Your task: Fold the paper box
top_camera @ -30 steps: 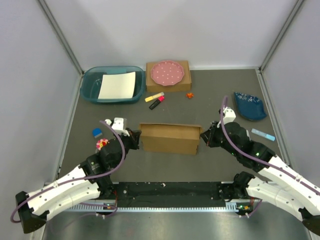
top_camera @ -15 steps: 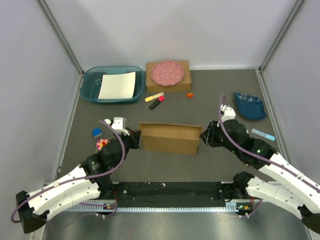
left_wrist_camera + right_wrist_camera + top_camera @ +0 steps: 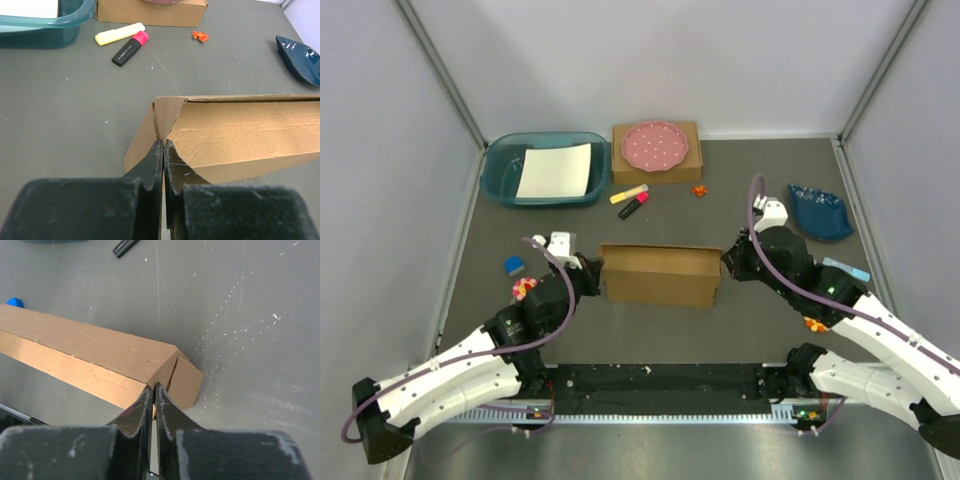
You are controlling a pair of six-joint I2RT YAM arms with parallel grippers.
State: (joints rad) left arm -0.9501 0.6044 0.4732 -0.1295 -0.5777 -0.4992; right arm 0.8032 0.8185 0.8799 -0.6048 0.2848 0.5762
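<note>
The paper box (image 3: 660, 275) sits at the centre of the counter (image 3: 650, 335) in the top view, folded up into a long, low brown shape with its length running left to right. An arm meets it at each end.

The left arm (image 3: 470, 365) reaches up from the lower left. The left jaws are pressed together, their tips touching the upright corner at the box's left end; the wrist view does not show whether any card lies between them. The right arm (image 3: 865, 325) comes in from the lower right. The right jaws stand very narrow, closed on a thin edge of cardboard at the box's right end corner.

Nearest above the box, and apart from it, lie a yellow highlighter (image 3: 628, 192) and a pink-capped marker (image 3: 634, 206), side by side. Just right of them is a small orange scrap (image 3: 699, 189). Farther up, a smaller box (image 3: 657, 155) carries a pink dotted plate (image 3: 655, 144), and to its left a teal basin (image 3: 500, 172) holds a white sheet (image 3: 555, 170).

A small blue block (image 3: 514, 265) and a little multicoloured piece (image 3: 525, 287) lie just beside the left arm's wrist. At the right, a dark blue dish (image 3: 820, 212) lies near the wall, and a pale blue stick (image 3: 848, 269) lies below it, close to the right arm.
</note>
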